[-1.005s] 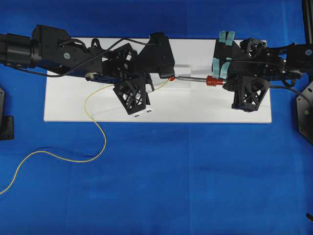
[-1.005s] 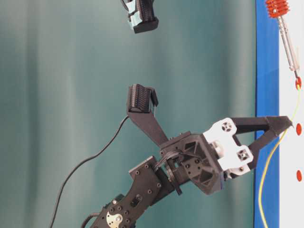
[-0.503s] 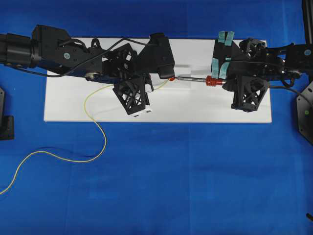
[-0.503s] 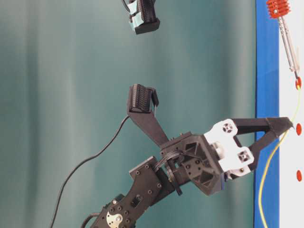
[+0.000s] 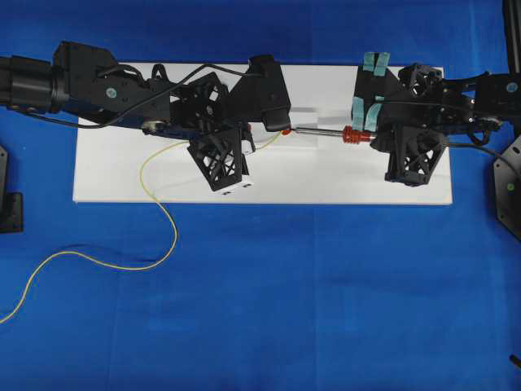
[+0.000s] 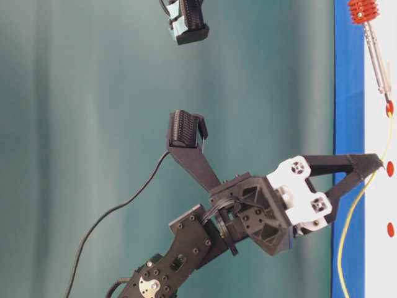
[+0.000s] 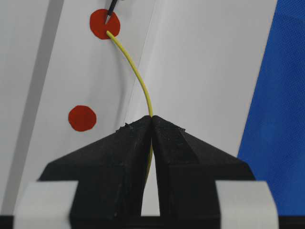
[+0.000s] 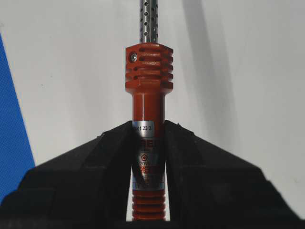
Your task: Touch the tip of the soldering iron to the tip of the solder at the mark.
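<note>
Nothing has shifted since the earlier frames: both arms stay put. The left gripper [image 7: 152,125] is clamped on the thin yellow solder wire [image 7: 136,76], whose tip lies on the upper round red mark [image 7: 101,25] of the white board [image 5: 326,175]. The right gripper [image 8: 148,138] pinches the red-orange ribbed handle of the silver-shafted soldering iron [image 8: 148,95]; its dark point is just short of the wire's end there. A second red dot [image 7: 82,118] sits nearby, clear of both.

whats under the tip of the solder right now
A red round mark on the white board lies under the solder tip, with the soldering iron tip over the same mark, just short of the solder. The mark's covered middle cannot be seen.
</note>
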Available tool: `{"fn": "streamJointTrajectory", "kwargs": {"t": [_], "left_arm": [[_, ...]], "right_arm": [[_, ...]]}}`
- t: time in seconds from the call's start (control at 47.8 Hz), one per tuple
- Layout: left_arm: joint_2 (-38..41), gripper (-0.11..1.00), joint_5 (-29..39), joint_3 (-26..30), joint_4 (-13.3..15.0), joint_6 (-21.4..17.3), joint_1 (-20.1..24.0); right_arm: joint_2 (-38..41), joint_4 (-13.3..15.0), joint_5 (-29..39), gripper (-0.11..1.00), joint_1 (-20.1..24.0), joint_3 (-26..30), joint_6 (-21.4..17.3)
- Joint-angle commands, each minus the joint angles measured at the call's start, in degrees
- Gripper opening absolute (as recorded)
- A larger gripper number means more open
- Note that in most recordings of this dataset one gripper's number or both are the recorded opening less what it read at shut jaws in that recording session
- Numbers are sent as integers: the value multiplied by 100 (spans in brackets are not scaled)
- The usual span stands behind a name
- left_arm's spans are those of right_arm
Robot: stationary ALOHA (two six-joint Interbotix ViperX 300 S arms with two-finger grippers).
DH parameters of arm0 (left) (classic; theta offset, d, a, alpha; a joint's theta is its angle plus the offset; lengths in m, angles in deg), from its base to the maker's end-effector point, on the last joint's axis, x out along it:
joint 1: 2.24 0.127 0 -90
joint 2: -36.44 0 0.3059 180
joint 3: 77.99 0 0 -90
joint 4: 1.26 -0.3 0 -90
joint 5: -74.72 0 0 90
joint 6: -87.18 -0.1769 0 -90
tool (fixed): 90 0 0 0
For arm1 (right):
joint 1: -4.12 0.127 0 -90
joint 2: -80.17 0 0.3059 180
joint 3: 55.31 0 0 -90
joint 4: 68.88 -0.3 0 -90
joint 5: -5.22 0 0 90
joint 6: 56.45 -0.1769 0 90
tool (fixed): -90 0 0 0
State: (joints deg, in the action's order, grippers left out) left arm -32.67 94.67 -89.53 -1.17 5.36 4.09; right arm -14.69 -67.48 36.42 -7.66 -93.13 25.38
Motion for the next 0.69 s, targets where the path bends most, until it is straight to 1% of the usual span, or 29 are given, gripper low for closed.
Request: {"fn": "streamJointTrajectory", "kwargs": {"t": [0.0, 0.67], "left_arm": [[-97, 1, -18, 141, -9, -9, 0], [-97, 1, -18, 149, -9, -26, 44]], "right_arm": [[-26, 9, -35, 6, 9, 132, 0], [-35, 0, -35, 6, 9, 141, 0]]}}
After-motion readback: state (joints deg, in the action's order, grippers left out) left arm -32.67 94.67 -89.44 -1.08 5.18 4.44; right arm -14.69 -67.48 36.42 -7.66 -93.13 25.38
